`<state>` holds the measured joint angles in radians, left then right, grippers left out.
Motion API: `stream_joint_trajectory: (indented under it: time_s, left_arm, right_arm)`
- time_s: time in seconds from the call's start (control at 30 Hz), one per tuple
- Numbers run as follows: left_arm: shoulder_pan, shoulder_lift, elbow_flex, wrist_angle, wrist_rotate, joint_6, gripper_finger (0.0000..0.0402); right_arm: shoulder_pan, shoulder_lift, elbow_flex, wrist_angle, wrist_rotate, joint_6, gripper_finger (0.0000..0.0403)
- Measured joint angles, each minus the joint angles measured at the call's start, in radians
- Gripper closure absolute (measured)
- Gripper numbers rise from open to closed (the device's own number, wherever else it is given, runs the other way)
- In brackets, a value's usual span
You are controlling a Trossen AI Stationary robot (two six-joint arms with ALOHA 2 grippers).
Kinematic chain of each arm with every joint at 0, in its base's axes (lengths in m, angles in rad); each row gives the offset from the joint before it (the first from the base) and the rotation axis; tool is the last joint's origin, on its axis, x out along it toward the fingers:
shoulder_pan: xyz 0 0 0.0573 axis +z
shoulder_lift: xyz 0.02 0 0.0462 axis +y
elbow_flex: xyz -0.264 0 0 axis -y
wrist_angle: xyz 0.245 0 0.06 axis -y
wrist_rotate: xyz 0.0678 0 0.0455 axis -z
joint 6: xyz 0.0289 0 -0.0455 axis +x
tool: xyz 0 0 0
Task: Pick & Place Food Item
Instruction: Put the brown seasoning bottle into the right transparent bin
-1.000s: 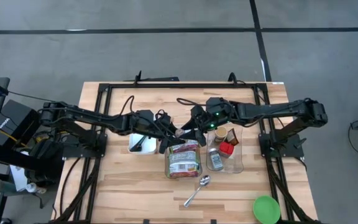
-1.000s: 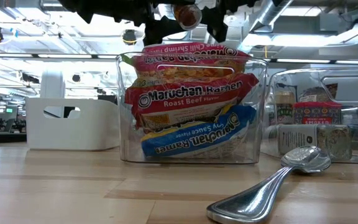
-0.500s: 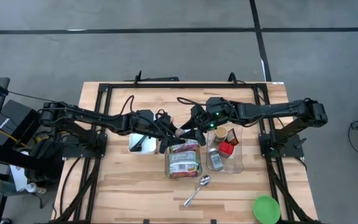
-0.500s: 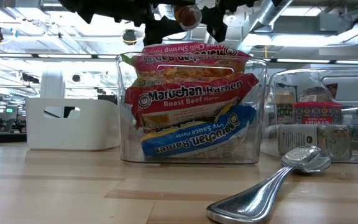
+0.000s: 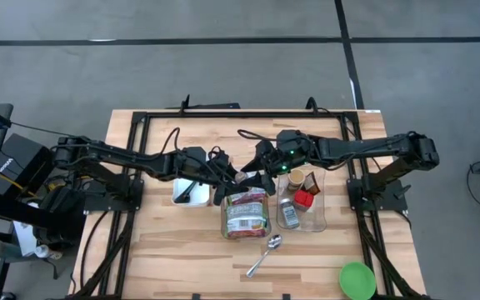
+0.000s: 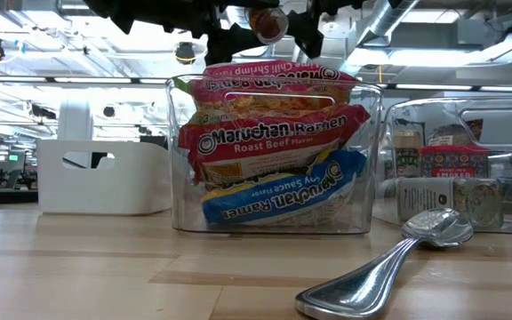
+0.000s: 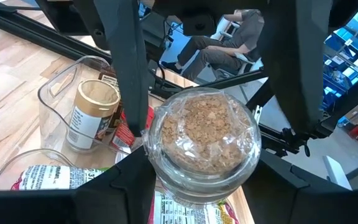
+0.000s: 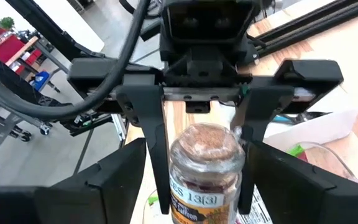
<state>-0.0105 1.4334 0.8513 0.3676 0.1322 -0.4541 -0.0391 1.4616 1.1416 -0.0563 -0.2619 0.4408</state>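
A: Glass is what is gripped: a jar (image 7: pixel 201 146) with a brown cork top is clamped between the left gripper's (image 5: pixel 233 180) fingers (image 7: pixel 127 74).

B: And the right gripper (image 5: pixel 261 172)?

A: Its fingers (image 8: pixel 127 168) are spread either side of the same jar, apart from it.

B: Where is the jar held?

A: Above a clear bin (image 6: pixel 274 156) stacked with ramen packets (image 6: pixel 269 138), on the wooden worktop (image 5: pixel 182 250). A spoon (image 6: pixel 389 267) is seen nearby.

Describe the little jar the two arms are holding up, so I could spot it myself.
Find the clear bin of ramen packets mid-table. Directly above it, the left tool grips a small glass jar with a brown cork top, held in the air, unlike the jars standing in the neighbouring bin.
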Motion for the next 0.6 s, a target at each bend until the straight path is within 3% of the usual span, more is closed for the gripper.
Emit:
stream_joint_trajectory:
  time_s: [0.6]
  left_arm:
    - [0.0, 0.001, 0.0, -0.007, -0.002, -0.002, 0.021]
  right_arm:
    - [-0.004, 0.053, 0.002, 0.044, -0.005, 0.005, 0.0128]
